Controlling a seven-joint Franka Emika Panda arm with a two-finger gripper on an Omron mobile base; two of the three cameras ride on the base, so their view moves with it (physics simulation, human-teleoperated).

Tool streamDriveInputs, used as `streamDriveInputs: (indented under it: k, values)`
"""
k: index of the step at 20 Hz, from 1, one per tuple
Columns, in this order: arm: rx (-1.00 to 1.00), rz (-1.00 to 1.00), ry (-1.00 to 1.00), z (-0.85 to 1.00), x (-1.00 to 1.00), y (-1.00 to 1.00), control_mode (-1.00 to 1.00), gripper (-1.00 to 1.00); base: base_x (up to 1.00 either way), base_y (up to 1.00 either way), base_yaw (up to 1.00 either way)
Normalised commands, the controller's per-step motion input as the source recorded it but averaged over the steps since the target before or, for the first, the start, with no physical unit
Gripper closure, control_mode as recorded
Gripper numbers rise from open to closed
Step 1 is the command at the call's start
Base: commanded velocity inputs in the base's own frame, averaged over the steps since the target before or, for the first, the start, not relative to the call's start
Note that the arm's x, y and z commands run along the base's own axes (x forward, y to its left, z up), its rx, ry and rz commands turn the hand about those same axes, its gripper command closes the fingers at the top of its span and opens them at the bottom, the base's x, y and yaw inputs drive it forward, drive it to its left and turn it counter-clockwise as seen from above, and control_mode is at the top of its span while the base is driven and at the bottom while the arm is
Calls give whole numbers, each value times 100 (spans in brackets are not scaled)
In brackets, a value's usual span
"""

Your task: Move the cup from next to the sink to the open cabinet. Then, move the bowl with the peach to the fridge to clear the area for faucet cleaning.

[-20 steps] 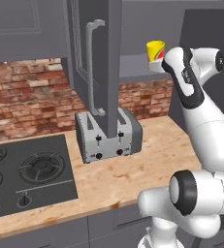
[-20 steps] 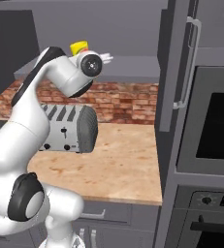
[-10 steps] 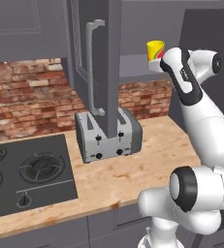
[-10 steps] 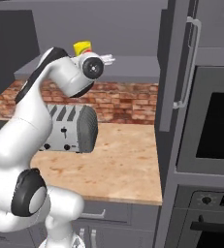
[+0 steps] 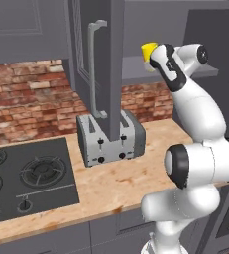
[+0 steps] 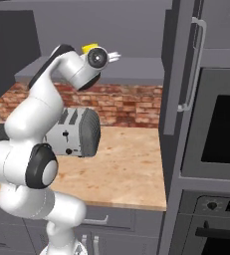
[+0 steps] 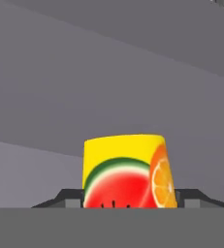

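You had the arm raised to the open cabinet (image 5: 136,69), and the cup (image 7: 125,172) sat upright at shelf height between the finger tips (image 7: 70,198). The gripper (image 7: 128,203) stood fairly wide around it; whether it gripped or only flanked the cup, I could not tell. Below, your pale wood counter (image 5: 136,173) carried a grey toaster (image 5: 111,139) beside a dark stovetop (image 5: 27,178), against a red brick wall (image 5: 27,99). An oven (image 6: 218,129) stood to the right.

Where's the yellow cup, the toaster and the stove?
cup (image 7: 123,169), hand view, on its painted side.
toaster (image 5: 111,144), left base view, on its front face.
stove (image 5: 29,176), left base view, on its black top.
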Motion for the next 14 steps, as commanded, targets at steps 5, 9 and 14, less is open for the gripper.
streamDriveInputs:
  k: [5, 9, 14]
  values:
    - [1, -2, -11, 12, -24, 0, -100, 100, 0, 0, 0]
    - [4, -3, 0, 0, 4, 3, -100, 100, 0, 0, 0]
    - [17, -13, 4, 0, 19, 10, -100, 100, 0, 0, 0]
